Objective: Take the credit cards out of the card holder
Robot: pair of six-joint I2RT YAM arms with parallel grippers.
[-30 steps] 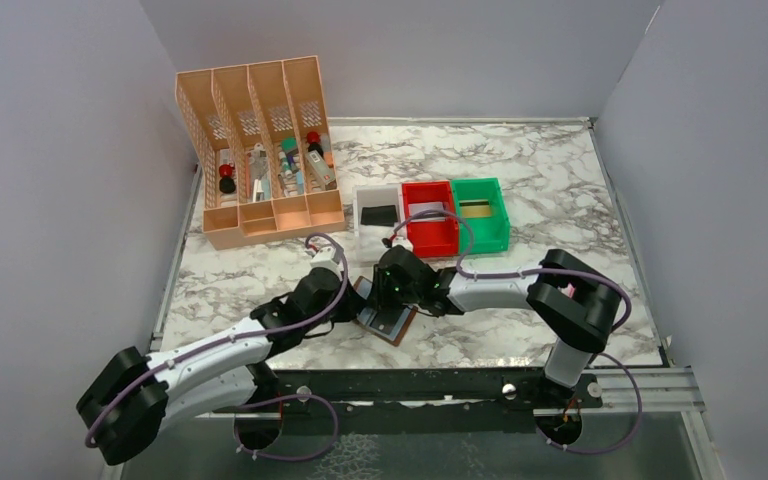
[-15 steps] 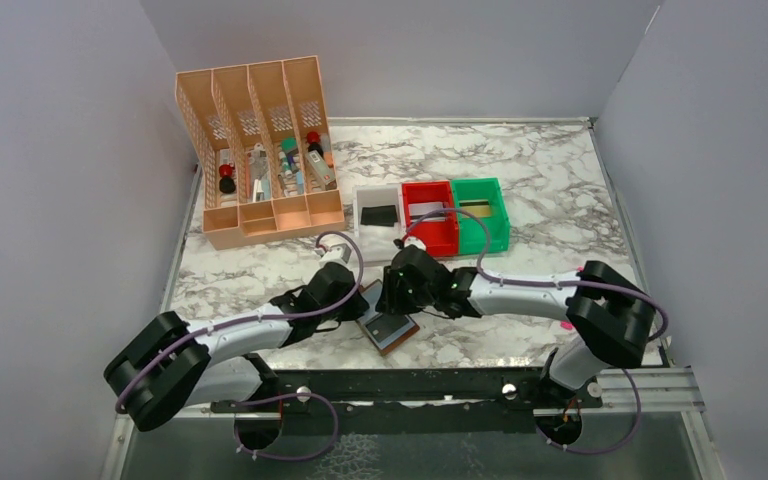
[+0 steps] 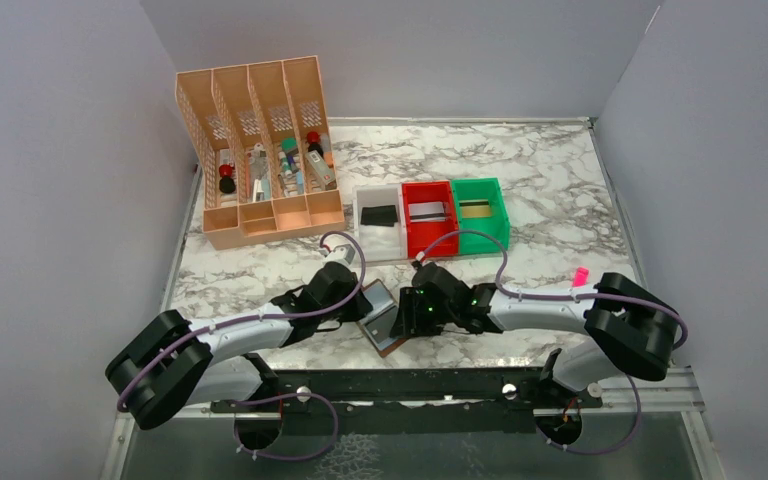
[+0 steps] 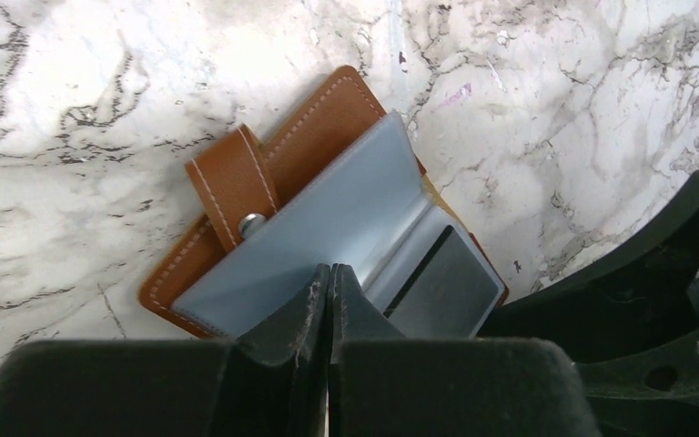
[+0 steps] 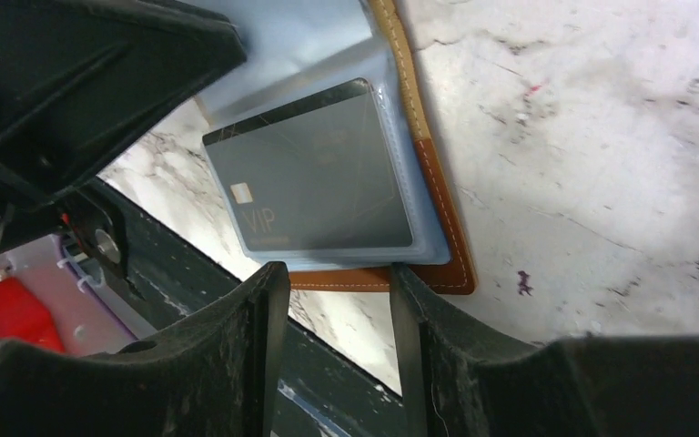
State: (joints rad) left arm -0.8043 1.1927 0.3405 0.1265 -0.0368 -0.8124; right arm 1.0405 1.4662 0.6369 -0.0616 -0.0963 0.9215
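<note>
i work in a robot test cell, not a home. plain grey walls (image 3: 60, 200) box in a marble-print table (image 3: 560, 190), my arms (image 3: 240, 335) are bolted to a black rail (image 3: 410, 385), and colour-coded bins (image 3: 430, 240) and an organizer (image 3: 270, 222) stand like props.

Marble counter (image 3: 560, 190). Brown card holder (image 3: 380, 322) lies open between left fingers (image 4: 309, 305) and right fingers (image 5: 264, 319). Beyond them: white bin (image 3: 380, 250), red bin (image 3: 430, 242), green bin (image 3: 482, 238), peach rack (image 3: 260, 228).
</note>
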